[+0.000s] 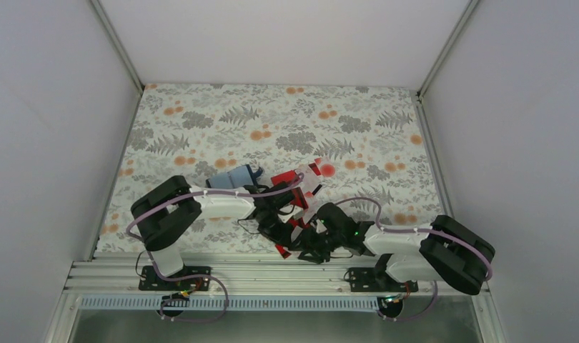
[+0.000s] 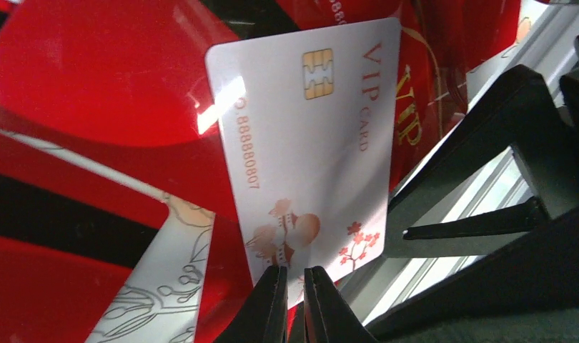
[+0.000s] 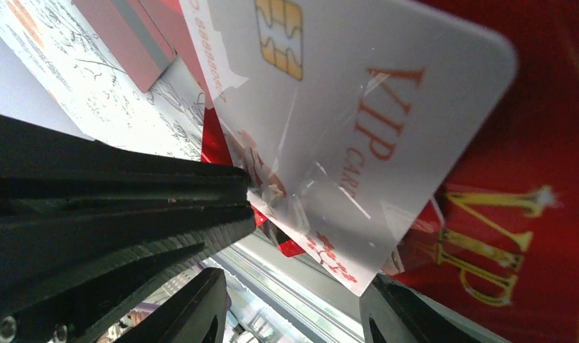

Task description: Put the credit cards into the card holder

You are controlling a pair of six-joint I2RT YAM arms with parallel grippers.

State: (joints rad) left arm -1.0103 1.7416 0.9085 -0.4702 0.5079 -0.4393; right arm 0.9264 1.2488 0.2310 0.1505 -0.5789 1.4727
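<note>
The top camera looks down from above and behind over the whole table point(image 1: 272, 114). Both wrist cameras sit very close; each faces the same white card point(image 2: 308, 143) point(image 3: 344, 128)

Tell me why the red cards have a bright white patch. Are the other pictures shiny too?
Left wrist view: light bouncing off the glossy red cards makes that white streak, right beside the sharp white VIP card. Right wrist view: thin shiny streaks cross the white VIP card, but its lettering stays readable. Top view: soft, even light with no glare, and the red cards are too small to read.
</note>
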